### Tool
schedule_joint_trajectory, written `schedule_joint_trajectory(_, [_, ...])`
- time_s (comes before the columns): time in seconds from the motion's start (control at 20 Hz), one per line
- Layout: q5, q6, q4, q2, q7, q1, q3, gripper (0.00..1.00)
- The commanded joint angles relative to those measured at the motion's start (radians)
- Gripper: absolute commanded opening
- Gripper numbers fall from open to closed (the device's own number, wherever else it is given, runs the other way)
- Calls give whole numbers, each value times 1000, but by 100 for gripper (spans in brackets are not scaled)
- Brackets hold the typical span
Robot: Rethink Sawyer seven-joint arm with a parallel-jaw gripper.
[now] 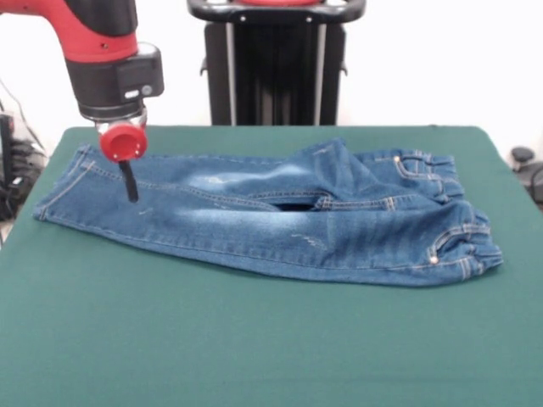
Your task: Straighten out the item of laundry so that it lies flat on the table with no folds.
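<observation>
Jeans lie folded on table, no legible writing; claw state unclear.

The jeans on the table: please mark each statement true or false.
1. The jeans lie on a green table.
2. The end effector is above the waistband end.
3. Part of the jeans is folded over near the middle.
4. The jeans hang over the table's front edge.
1. True: the jeans lie on the green table.
2. False: the end effector is at the leg-hem end; the waistband is at the opposite end.
3. True: a flap of denim is folded over there.
4. False: they lie wholly on the tabletop.
</observation>
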Motion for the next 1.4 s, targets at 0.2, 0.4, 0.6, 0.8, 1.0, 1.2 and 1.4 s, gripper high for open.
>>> schedule_joint_trajectory(0.2, [-83, -78, -10, 154, -46, 59, 2, 100])
schedule_joint_trajectory(0.4, [-99, -123, -77, 199, 73, 159, -101, 100])
schedule_joint_trajectory(0.6, [-91, -194, -138, 274, 94, 190, -156, 100])
schedule_joint_trajectory(0.8, [-71, -266, -171, 311, 139, 245, -222, 100])
schedule_joint_trajectory(1.0, [-77, -313, -192, 324, 103, 278, -256, 0])
schedule_joint_trajectory(1.2, [-53, -326, -193, 311, 147, 335, -327, 0])
schedule_joint_trajectory(1.4, [-78, -288, -157, 235, 62, 300, -321, 0])
